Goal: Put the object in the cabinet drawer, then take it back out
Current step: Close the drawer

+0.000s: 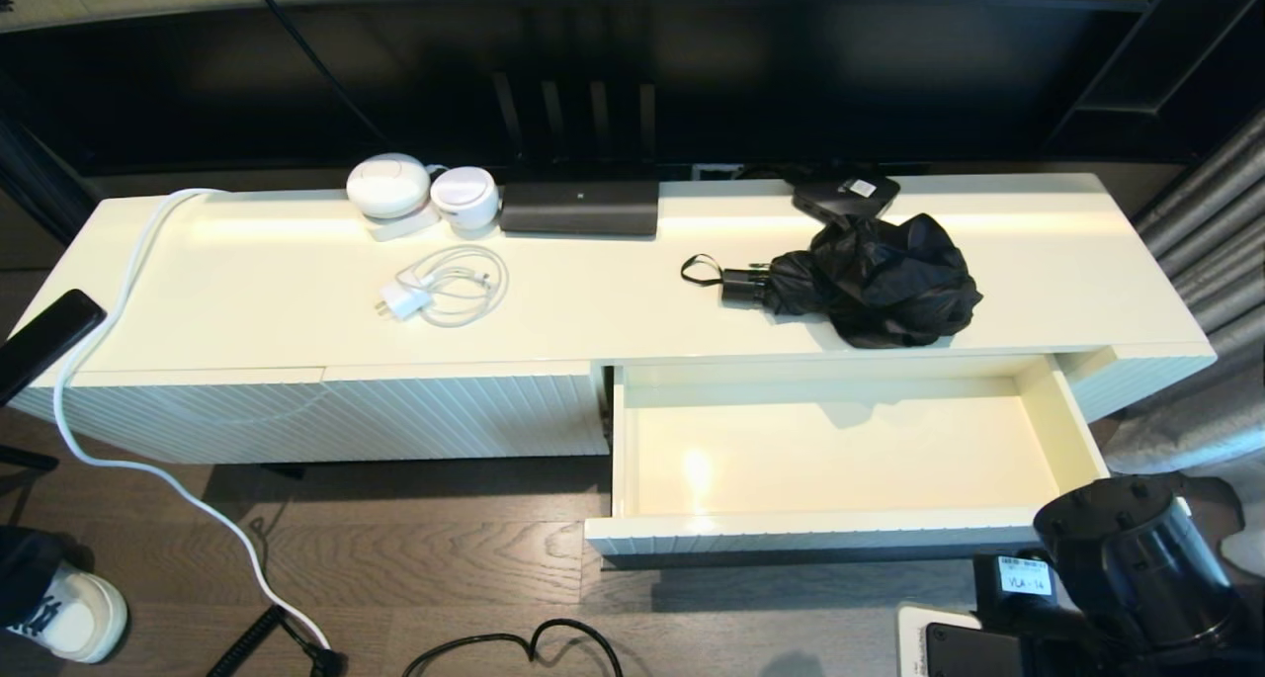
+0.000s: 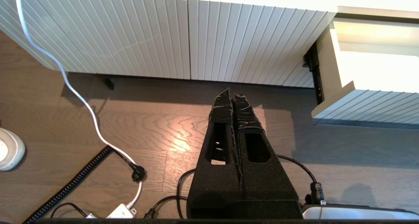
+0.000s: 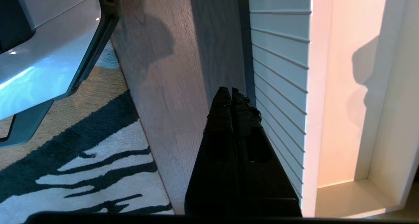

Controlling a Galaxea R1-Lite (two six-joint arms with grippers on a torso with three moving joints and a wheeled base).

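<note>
The long cream-white cabinet (image 1: pixel 296 292) carries the wide cream-white ribbed-front drawer (image 1: pixel 840 534), pulled out at its right end with its smooth inside bare. On the cabinet top just behind the drawer lies the compact black folding umbrella (image 1: pixel 870 277), fabric bunched, wrist loop pointing left. The right gripper (image 3: pixel 230 94) hangs clenched on nothing beside the drawer front, over the floor. The left gripper (image 2: pixel 233 98), likewise closed and empty, hangs low before the cabinet's ribbed panels.
</note>
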